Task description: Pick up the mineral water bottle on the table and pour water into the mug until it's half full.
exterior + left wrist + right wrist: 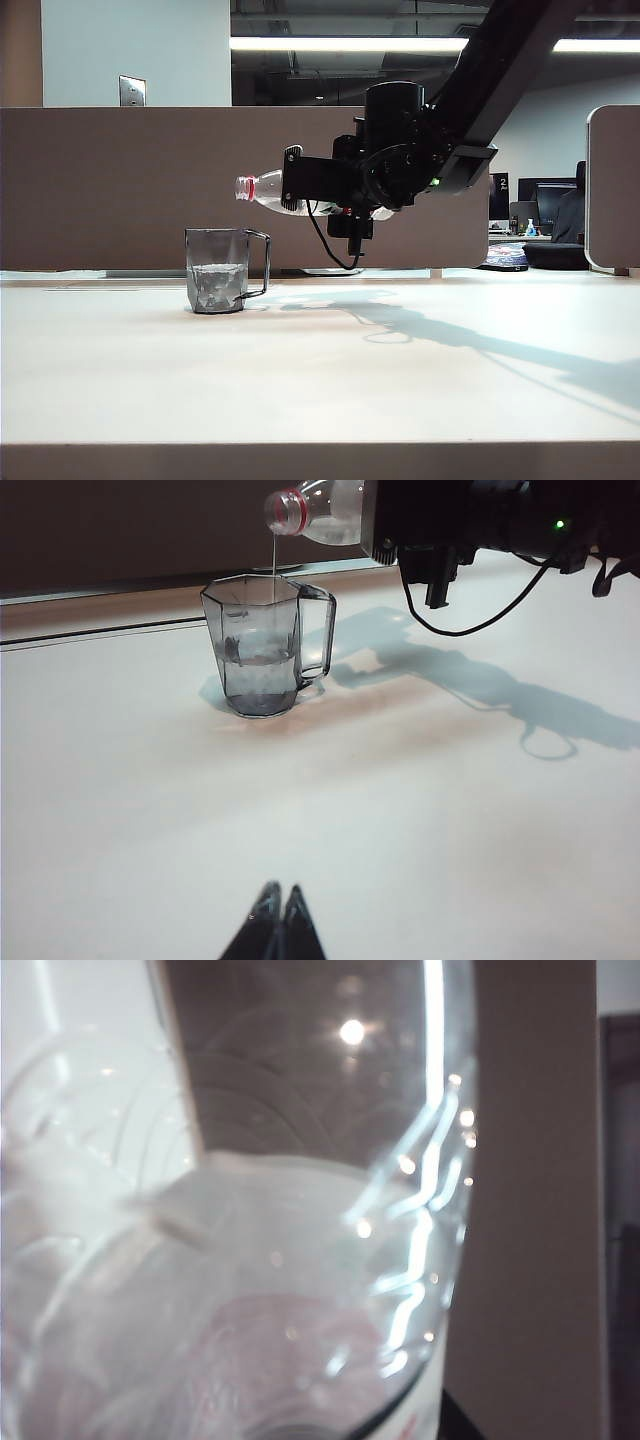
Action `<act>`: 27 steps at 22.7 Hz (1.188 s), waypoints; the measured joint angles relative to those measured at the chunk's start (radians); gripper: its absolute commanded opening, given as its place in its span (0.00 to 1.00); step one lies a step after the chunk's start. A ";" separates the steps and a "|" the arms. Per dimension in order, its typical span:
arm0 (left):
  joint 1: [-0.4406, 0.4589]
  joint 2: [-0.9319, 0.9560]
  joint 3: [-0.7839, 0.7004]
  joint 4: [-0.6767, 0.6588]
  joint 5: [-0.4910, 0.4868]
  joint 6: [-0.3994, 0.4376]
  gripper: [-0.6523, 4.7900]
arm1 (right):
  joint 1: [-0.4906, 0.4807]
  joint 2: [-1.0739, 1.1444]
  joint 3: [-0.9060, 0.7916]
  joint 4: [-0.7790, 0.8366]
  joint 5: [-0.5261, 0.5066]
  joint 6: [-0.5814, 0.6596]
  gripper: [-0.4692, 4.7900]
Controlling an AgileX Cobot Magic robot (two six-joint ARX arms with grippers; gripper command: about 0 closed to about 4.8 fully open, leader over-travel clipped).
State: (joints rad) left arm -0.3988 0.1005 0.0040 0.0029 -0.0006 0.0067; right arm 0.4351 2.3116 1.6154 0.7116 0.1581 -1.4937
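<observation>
1. One bottle [268,192], one mug [218,270], one table [320,380], two grippers.
2. The bottle hangs in the air above the table, lying almost level, its red-ringed open neck pointing left and slightly up, just above the mug's rim.
3. In the left wrist view a thin stream of water [273,558] falls from the bottle's [320,508] mouth straight into the mug [262,645].
4. The mug stands upright on the table's left part, towards the far side, handle to the right. Water fills it to about the middle of its height.
5. The right gripper [320,190] comes in from the upper right on a dark arm and is clamped around the bottle's body, jaws spread to the bottle's width. It touches neither mug nor table.
6. The right wrist view is filled by the bottle's clear wall [250,1260] close to the lens, with a pale label showing through; the fingers themselves cannot be seen there.
7. The left gripper [275,925] sits low at the near side of the table [450,830], well apart from the mug. Its two dark fingertips are pressed together with nothing between them.
8. The arm's shadow lies on the table to the right of the mug.
</observation>
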 measured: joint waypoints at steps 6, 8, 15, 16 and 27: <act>0.000 0.000 0.000 0.000 0.000 0.000 0.11 | 0.018 0.000 0.000 -0.039 0.047 0.188 0.71; 0.000 0.000 0.000 0.000 0.000 0.000 0.11 | 0.029 0.000 0.000 -0.037 0.048 0.256 0.71; 0.000 -0.001 0.000 0.000 0.000 0.000 0.11 | 0.040 -0.014 -0.001 -0.040 0.151 0.571 0.69; 0.000 -0.001 0.000 0.000 0.000 0.000 0.11 | 0.038 -0.026 -0.001 -0.039 0.171 0.656 0.69; 0.000 -0.046 0.000 0.000 0.000 0.000 0.11 | 0.029 -0.204 -0.216 -0.049 0.126 1.323 0.69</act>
State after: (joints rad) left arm -0.3988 0.0547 0.0040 0.0025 -0.0006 0.0067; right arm 0.4641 2.1075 1.3994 0.6628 0.2840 -0.1707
